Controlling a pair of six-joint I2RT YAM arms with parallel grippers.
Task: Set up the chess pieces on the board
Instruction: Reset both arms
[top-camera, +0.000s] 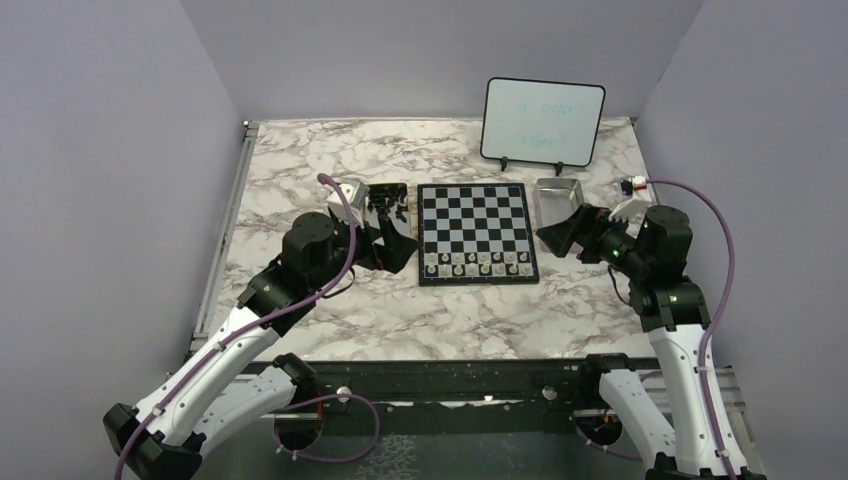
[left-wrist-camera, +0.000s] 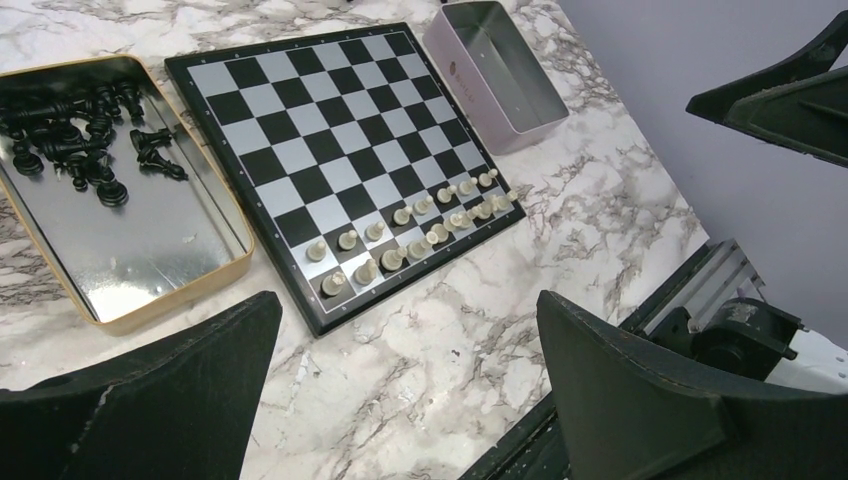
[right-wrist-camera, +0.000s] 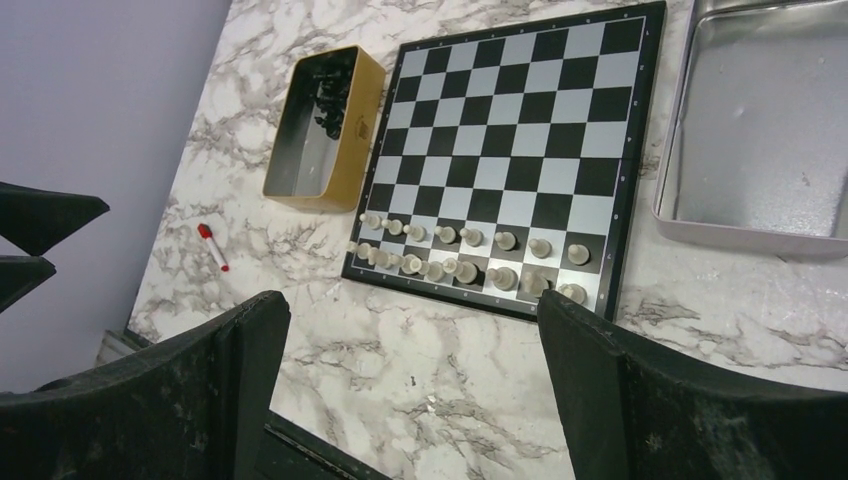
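Observation:
The board (top-camera: 476, 215) lies flat in the middle of the marble table. Cream-white chess pieces (top-camera: 476, 264) fill its two nearest rows, also seen in the left wrist view (left-wrist-camera: 410, 235) and the right wrist view (right-wrist-camera: 465, 255). The other squares of the board (left-wrist-camera: 300, 130) (right-wrist-camera: 520, 120) are bare. Black chess pieces (left-wrist-camera: 80, 135) (right-wrist-camera: 330, 90) lie heaped in a gold tin (top-camera: 388, 205) left of the board. My left gripper (top-camera: 400, 250) (left-wrist-camera: 405, 310) hangs open beside the board's near left corner, holding nothing. Off the board's right edge, my right gripper (top-camera: 555, 235) (right-wrist-camera: 410, 305) is open with nothing between its fingers.
A silver tray (top-camera: 556, 195) (right-wrist-camera: 760, 140) with nothing in it sits right of the board. An upright whiteboard (top-camera: 543, 120) stands at the back right. A red-capped marker (right-wrist-camera: 212, 247) lies on the marble near the gold tin (right-wrist-camera: 350, 140). The black frame rail runs along the near table edge.

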